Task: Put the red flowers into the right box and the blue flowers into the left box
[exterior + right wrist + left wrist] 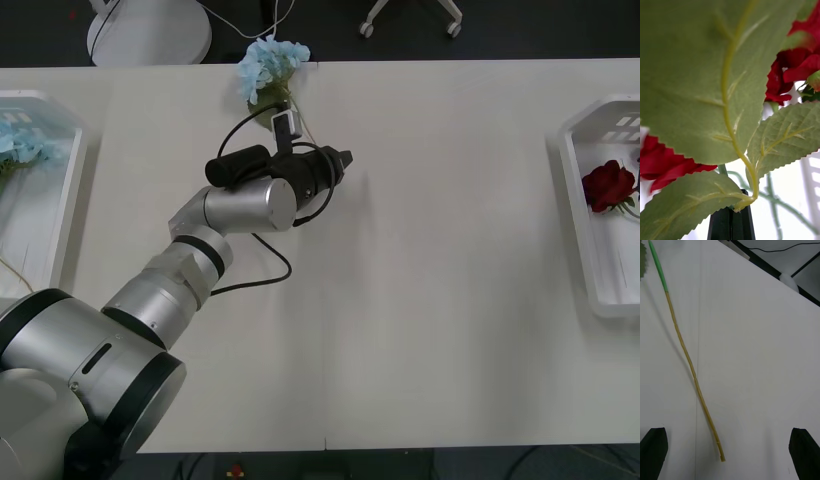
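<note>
Left gripper point(343, 160) over mid-surface point(450, 300), black fingers point(653, 450) wide apart, empty, astride a bare stem point(692, 371). Blue flowers point(270, 68) at far edge, more point(25, 145) in left box point(68, 200). Red flowers point(608, 185) in right box point(580, 230). Right gripper point(731, 225) fingers pressed together (grip hidden by leaves point(703, 75)), roses point(797, 63) close.

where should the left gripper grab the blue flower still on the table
Grip the bare stem, not the fluffy head. Come straight down with the open left gripper and its fingers either side of the stem: it lies flat, thin and long on the table, free of leaves there.
</note>
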{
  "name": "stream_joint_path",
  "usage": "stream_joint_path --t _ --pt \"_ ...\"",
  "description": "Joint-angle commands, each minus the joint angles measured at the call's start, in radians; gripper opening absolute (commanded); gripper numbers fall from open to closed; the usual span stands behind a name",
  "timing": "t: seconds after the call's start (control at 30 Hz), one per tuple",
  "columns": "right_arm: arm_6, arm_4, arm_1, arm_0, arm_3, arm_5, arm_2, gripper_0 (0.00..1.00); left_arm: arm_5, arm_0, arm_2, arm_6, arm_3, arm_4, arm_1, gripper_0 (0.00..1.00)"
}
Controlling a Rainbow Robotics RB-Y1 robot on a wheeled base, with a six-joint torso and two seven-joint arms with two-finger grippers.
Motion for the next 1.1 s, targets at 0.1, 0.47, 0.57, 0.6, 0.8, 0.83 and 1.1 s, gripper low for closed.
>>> stream_joint_path --t 0.1,0.47,0.57,0.6,0.8,0.83,1.1 --pt "-0.018 0.023 -0.048 -0.038 0.079 -0.102 0.052 0.00 0.030 -0.003 -0.044 0.067 0.004 -0.106 -0.035 0.92" --pt "-0.009 -0.003 -0.050 -0.037 0.111 -0.148 0.041 0.57 0.329 -0.060 0.187 0.068 -0.133 -0.196 0.031 0.92" --pt "-0.001 -0.041 -0.056 -0.037 0.108 -0.147 0.015 0.76 0.470 -0.077 0.270 0.079 -0.205 -0.247 0.042 0.92" --pt "0.002 -0.059 -0.059 -0.037 0.105 -0.147 0.007 0.79 0.513 -0.082 0.290 0.082 -0.226 -0.255 0.047 0.93" --pt "0.070 -0.250 -0.103 -0.037 0.031 -0.093 -0.054 0.85 0.780 -0.082 0.434 0.099 -0.423 -0.324 0.065 0.93" --pt "0.100 -0.288 -0.109 -0.037 0.010 -0.075 -0.065 0.85 0.817 -0.082 0.456 0.101 -0.458 -0.327 0.070 0.93" --pt "0.263 -0.536 -0.117 -0.035 -0.143 0.051 -0.060 0.87 0.759 -0.082 0.488 0.107 -0.516 -0.264 0.077 0.92"
